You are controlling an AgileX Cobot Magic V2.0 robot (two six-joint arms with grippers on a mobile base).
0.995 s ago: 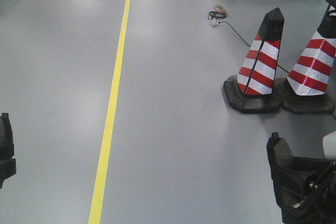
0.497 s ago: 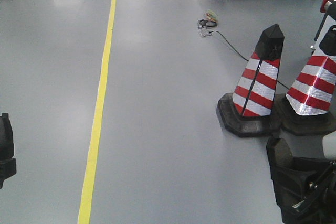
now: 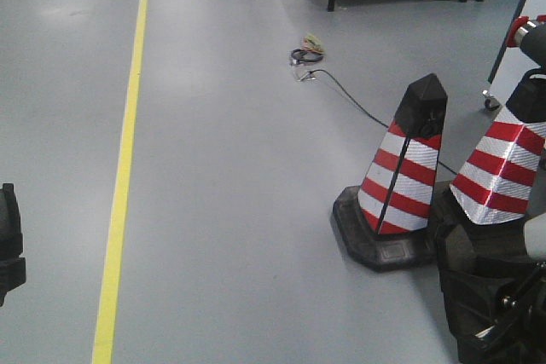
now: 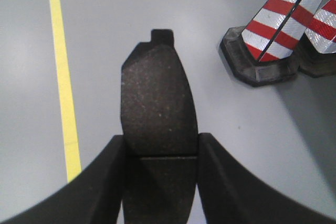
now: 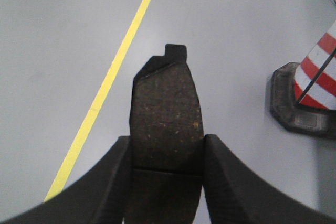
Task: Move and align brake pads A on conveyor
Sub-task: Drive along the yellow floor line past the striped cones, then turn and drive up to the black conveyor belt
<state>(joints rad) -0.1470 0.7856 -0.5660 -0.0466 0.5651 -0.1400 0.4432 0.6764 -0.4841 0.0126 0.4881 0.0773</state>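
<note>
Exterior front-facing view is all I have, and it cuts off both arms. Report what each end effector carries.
Observer: The left end effector is shut on a brake pad, the left-held brake pad, clamped by its long edges.
Operator: Now the right one.
Observer: The right end effector is likewise shut on the right-held brake pad.
Operator: Give me their orientation.
Observer: Each pad's friction face is towards its wrist camera. The small tab points away from the fingers, and the cross groove lies between them.
</note>
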